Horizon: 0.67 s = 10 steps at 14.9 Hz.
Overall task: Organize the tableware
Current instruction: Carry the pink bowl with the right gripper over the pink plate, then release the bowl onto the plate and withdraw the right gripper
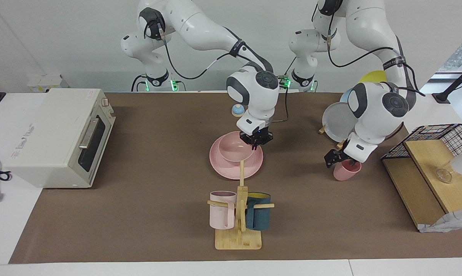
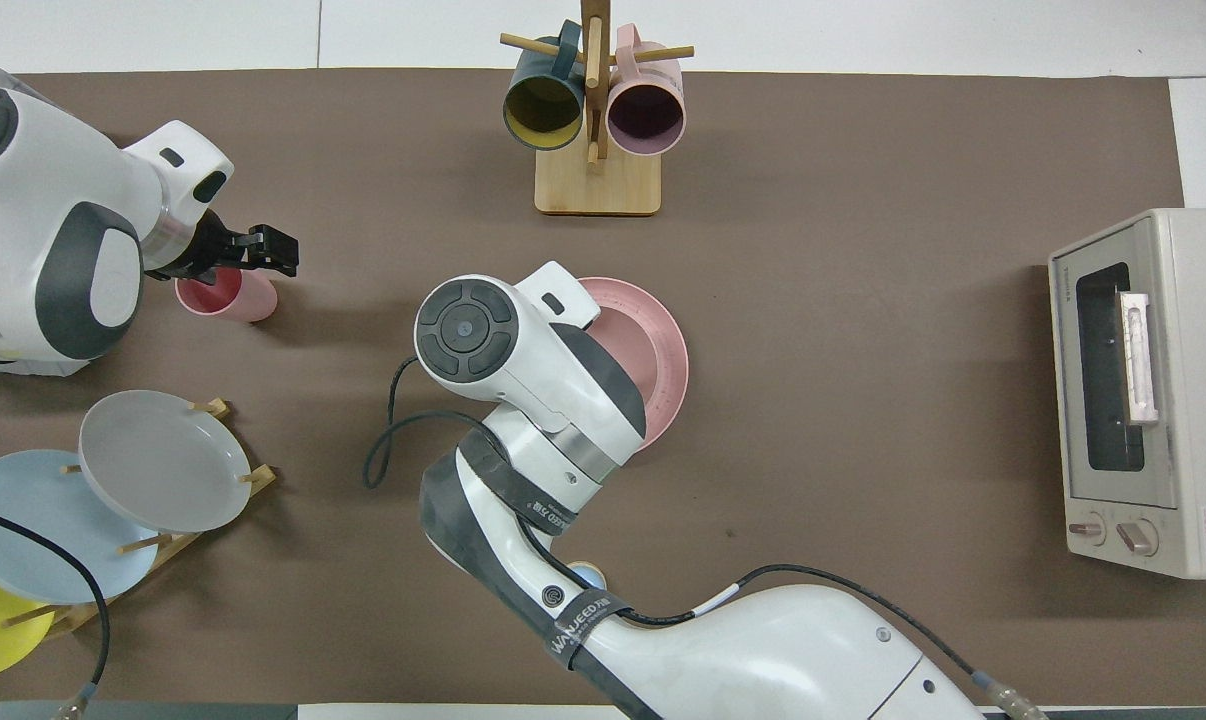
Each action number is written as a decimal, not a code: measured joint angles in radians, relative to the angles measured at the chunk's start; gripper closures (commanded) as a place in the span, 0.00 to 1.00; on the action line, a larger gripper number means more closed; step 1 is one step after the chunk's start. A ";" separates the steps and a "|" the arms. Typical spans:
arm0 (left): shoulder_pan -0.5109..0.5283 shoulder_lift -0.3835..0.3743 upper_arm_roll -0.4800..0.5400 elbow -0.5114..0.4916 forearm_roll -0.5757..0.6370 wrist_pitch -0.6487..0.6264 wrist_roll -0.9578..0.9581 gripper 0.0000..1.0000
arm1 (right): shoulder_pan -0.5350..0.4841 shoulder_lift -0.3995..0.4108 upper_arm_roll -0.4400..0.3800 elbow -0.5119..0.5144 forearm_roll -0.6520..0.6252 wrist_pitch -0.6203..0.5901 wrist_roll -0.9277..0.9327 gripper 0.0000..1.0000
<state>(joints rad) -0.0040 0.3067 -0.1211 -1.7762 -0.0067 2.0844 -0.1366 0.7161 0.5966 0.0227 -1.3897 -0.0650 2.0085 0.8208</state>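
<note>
Matte salmon-pink all round: deep bowl (image 1: pixel 235 148) sitting in the wide flat plate (image 1: pixel 236 160) mid-table, right gripper (image 1: pixel 257 143) hanging at its rim, can't tell its fingers, wrist hiding most of both from overhead. Tapered cup (image 1: pixel 346 170) standing upright toward the left arm's end, left gripper (image 1: pixel 342 158) spread wide at its rim.

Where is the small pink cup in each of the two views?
Facing view: the pink cup stands toward the left arm's end of the table, under the left pincer.
Overhead view: the cup sits farther from the robots than the grey plate.
Shared landmark: the mug tree.
</note>
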 measured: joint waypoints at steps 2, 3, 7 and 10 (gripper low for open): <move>0.000 0.000 0.000 -0.012 0.000 0.012 -0.005 0.14 | -0.003 -0.005 0.000 0.002 0.000 -0.021 0.000 0.16; 0.000 0.000 0.000 -0.013 0.000 0.013 -0.006 0.26 | -0.003 -0.011 -0.001 0.008 -0.001 -0.053 0.000 0.00; 0.000 0.000 0.001 -0.018 0.010 0.014 -0.006 0.82 | -0.039 -0.048 -0.014 0.086 -0.005 -0.176 -0.042 0.00; 0.000 -0.001 0.002 -0.029 0.061 0.018 -0.002 1.00 | -0.182 -0.139 -0.018 0.110 -0.004 -0.269 -0.219 0.00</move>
<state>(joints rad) -0.0036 0.3053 -0.1194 -1.8047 0.0544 2.1021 -0.1386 0.5344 0.4573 0.0043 -1.2800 -0.0693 1.7391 0.6014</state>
